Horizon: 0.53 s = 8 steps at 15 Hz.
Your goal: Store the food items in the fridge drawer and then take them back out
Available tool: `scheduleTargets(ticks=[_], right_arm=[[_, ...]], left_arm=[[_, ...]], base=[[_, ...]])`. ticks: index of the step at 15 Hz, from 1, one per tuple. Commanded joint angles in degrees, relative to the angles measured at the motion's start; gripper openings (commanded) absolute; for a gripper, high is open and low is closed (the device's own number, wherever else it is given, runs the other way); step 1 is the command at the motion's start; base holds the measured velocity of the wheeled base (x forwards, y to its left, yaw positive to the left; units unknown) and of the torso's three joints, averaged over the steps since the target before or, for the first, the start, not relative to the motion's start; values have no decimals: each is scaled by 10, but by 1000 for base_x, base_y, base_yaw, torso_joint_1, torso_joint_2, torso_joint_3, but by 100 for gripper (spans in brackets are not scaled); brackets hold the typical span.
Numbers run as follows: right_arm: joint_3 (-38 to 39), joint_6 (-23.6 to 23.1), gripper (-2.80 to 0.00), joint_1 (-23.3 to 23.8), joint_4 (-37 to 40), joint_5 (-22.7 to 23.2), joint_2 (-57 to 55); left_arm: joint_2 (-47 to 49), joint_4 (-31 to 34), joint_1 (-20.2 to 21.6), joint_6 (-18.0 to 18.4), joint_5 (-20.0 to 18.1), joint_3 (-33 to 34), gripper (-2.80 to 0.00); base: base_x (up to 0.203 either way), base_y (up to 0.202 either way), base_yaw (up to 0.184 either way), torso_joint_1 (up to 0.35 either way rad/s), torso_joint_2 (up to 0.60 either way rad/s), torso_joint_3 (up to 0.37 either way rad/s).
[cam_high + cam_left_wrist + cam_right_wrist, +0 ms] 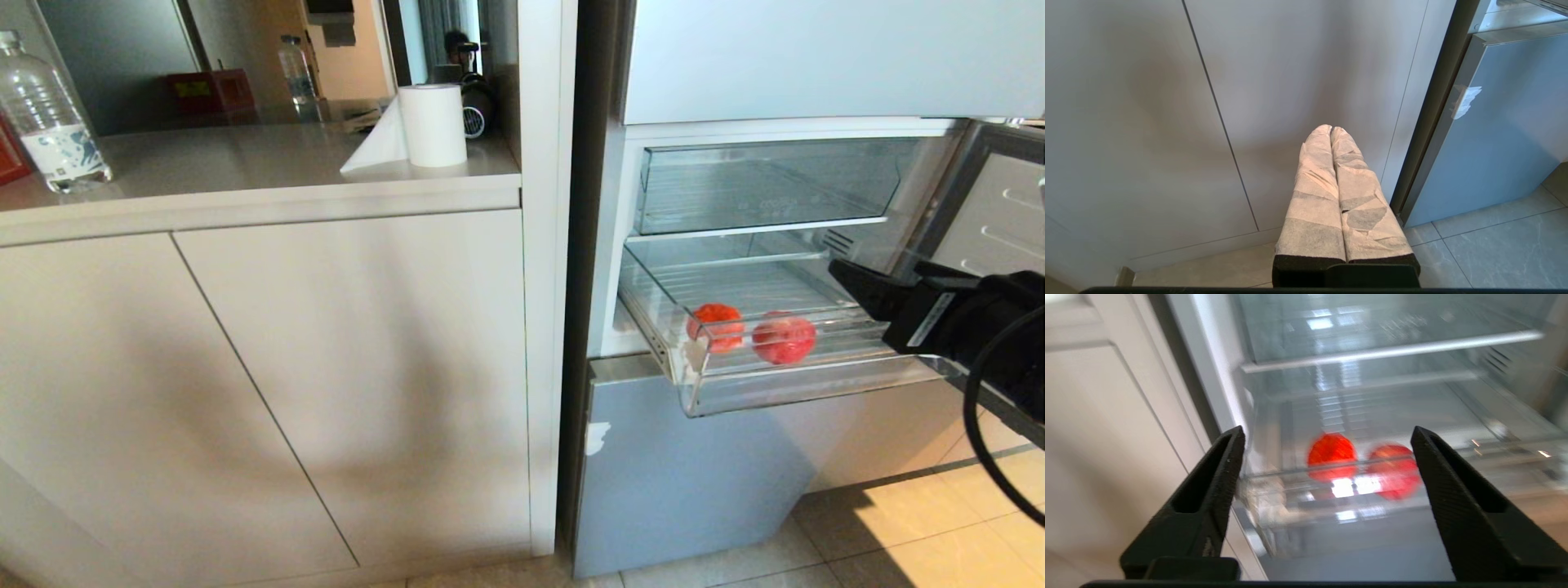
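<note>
The right claw [1327, 437] hangs empty, its fingers [1208, 490] spread wide, just outside the front wall of the pulled-out fridge drawer [784, 392], with open air between. Behind that clear wall, near the drawer's left front corner, an orange-red ball [716, 326] and a pinker red fruit [784, 338] sit just beside each other. The left claw [1331, 130], fingertips pressed together, points at the cabinet doors [1167, 122].

My head looks down at the fridge drawer [784, 384]; my right wrist camera shares it, nearer, beyond my claw [1325, 435].
</note>
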<state>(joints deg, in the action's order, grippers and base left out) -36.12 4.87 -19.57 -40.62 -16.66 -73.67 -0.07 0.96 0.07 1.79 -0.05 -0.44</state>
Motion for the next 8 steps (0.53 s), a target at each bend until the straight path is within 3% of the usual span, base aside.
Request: scheduleTargets(ticks=[1, 2, 5, 8], right_arm=[[-49, 7, 0, 18, 175, -3, 46], [-43, 12, -280, 23, 179, -5, 55], [-1, 11, -280, 26, 191, -16, 137], [-13, -5, -280, 26, 289, -31, 220]], left_arm=[[0, 0, 0, 0, 0, 0, -280], [0, 0, 0, 1, 0, 0, -280], [0, 0, 0, 0, 0, 0, -280], [0, 0, 0, 0, 0, 0, -280]], base=[[0, 0, 0, 0, 0, 0], [0, 0, 0, 0, 0, 0], [0, 0, 0, 0, 0, 0], [0, 0, 0, 0, 0, 0]])
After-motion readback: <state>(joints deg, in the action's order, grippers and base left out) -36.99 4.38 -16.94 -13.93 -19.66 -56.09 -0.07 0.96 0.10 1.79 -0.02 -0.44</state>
